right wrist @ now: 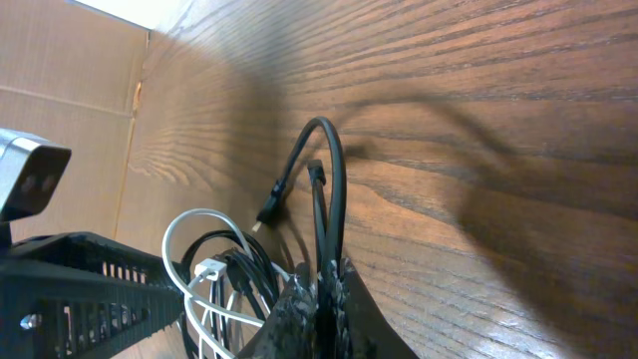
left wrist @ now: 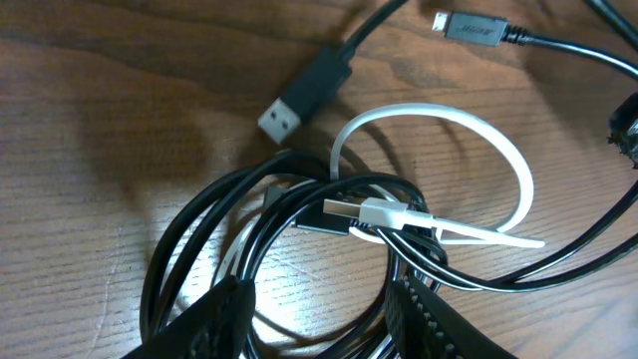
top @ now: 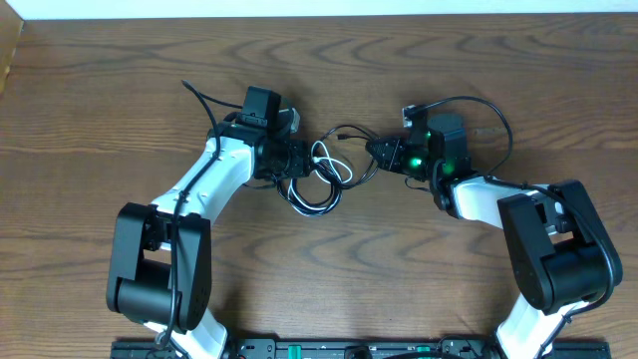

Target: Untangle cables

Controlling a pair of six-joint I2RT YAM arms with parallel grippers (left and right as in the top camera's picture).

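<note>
The cables lie in one tangle between my two grippers at the table's middle. The black cable (left wrist: 199, 229) lies in several loops, its USB plug (left wrist: 299, 105) free on the wood and a small plug (left wrist: 469, 27) further off. The white cable (left wrist: 498, 150) makes a loop through the black coils, and its white plug (left wrist: 374, 211) rests on top of them. My left gripper (left wrist: 319, 329) stands open, its fingers (left wrist: 224, 314) straddling black loops. My right gripper (right wrist: 327, 299) is shut on a strand of the black cable (right wrist: 337, 160), which arcs up from its fingers.
The wooden table (top: 100, 100) extends around the tangle (top: 321, 179). A cardboard box (top: 8, 50) sits past the far left corner. A thick black arm wire (top: 493, 108) loops behind the right gripper (top: 383, 152). The left gripper (top: 299, 160) is close beside the coil.
</note>
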